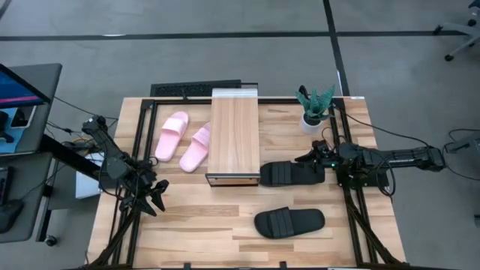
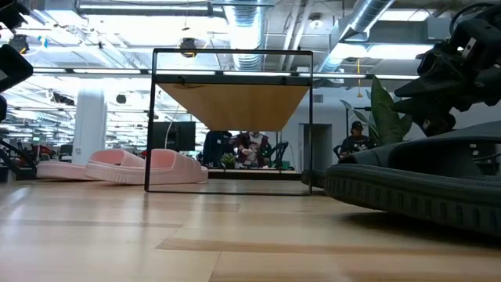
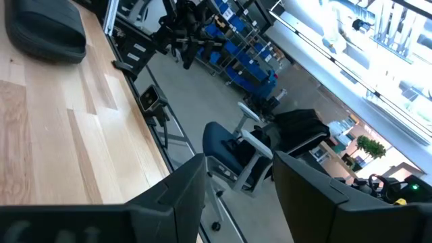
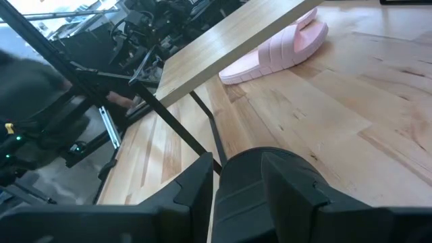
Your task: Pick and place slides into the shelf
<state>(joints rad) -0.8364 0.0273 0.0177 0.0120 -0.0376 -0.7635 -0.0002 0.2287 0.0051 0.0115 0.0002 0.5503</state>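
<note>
- Hovering above the heel end of one black slide (image 1: 292,173), the right gripper (image 1: 318,159) has its fingers part open and clear of the sandal, whose toe end sits just beside the shelf's (image 1: 234,135) near right corner.
- Lying alone nearer the table's (image 1: 187,225) front edge, the second black slide (image 1: 289,222) is well apart from both arms.
- Resting side by side, the pink pair (image 1: 184,141) lies just left of the shelf, toes pointing far.
- Hovering at the table's near left, the left gripper (image 1: 154,196) is released, fingers spread and empty.
- Standing at the far right, a small potted plant (image 1: 315,107).
</note>
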